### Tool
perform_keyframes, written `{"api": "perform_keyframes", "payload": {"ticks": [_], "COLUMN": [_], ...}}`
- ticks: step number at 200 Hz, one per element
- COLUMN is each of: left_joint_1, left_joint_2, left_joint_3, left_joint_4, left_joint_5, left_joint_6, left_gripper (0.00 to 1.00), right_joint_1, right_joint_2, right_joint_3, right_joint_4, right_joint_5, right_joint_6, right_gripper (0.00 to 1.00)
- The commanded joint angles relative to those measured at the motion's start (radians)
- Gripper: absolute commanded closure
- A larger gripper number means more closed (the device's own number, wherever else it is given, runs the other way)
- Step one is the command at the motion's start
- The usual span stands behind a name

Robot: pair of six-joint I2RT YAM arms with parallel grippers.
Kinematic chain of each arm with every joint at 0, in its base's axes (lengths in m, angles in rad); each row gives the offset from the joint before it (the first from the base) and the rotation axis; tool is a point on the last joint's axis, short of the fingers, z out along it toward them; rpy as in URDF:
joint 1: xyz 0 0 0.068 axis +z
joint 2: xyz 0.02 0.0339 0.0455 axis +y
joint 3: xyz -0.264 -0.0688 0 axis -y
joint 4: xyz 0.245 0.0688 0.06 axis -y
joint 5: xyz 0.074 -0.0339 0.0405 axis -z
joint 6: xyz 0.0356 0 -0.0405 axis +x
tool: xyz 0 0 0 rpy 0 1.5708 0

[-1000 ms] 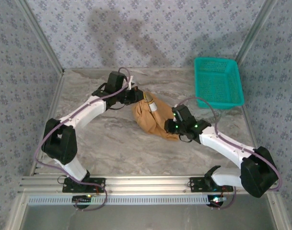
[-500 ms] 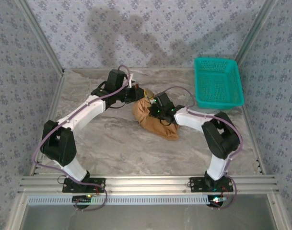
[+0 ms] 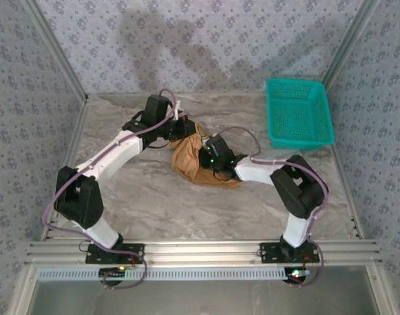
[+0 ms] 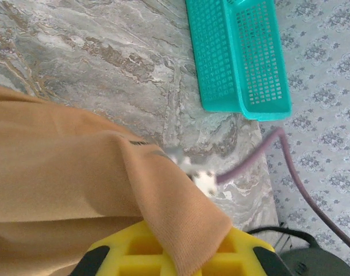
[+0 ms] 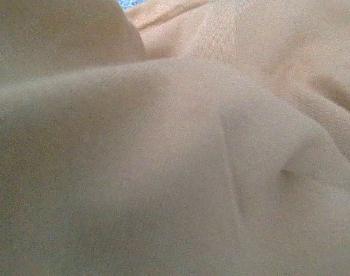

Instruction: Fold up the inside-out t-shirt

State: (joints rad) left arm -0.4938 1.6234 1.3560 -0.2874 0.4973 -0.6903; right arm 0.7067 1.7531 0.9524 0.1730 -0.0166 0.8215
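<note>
Pinching the far edge of the inside-out t-shirt (image 3: 186,167), the left gripper (image 3: 184,130) is staying clenched, and in its wrist view the tan cloth is draping over its yellow fingers (image 4: 123,256). The right arm is doing the moving. 1 second ago it was held higher over the bundle's near right end, and now it is moving down and to the left, with the right gripper (image 3: 211,157) pushing into the middle of the cloth. Its wrist camera is sitting so close to the fabric that the jaws are hidden, so I cannot tell whether it is released or grasping. The shirt is lying bunched in the middle of the table (image 3: 154,197), a little more compact and further left than before, well apart from the teal basket (image 3: 300,141). For the task this is reading as a regrip. Nothing is lying flat yet, so folding proper is likely waiting until the garment is opened out.
</note>
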Motion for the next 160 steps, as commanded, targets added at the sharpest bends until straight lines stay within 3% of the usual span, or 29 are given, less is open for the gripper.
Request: {"api": "perform_keyframes", "payload": {"ticks": [1, 15, 49, 118, 134, 160], "left_joint_1": [0.017, 0.022, 0.021, 0.021, 0.021, 0.026], "left_joint_2": [0.001, 0.010, 0.030, 0.039, 0.036, 0.034], "left_joint_3": [0.027, 0.027, 0.022, 0.030, 0.029, 0.036], "left_joint_4": [0.008, 0.010, 0.023, 0.019, 0.016, -0.002], "left_joint_5": [-0.001, -0.003, 0.000, 0.001, 0.000, 0.001], "left_joint_6": [0.009, 0.008, -0.006, -0.008, -0.008, 0.003], "left_gripper": [1.00, 1.00, 1.00, 1.00, 1.00, 1.00], "right_joint_1": [0.004, 0.005, 0.019, 0.053, 0.046, 0.039], "right_joint_2": [-0.129, -0.193, -0.282, -0.201, -0.151, -0.119], "right_joint_3": [-0.051, -0.080, -0.116, -0.032, 0.007, 0.037], "right_joint_4": [-0.030, -0.059, -0.067, -0.058, -0.065, -0.074], "right_joint_5": [0.058, 0.081, 0.079, 0.065, 0.061, 0.052], "right_joint_6": [-0.041, -0.065, -0.090, -0.106, -0.104, -0.099], "right_gripper": [0.51, 0.56, 0.57, 0.58, 0.70, 0.97]}}
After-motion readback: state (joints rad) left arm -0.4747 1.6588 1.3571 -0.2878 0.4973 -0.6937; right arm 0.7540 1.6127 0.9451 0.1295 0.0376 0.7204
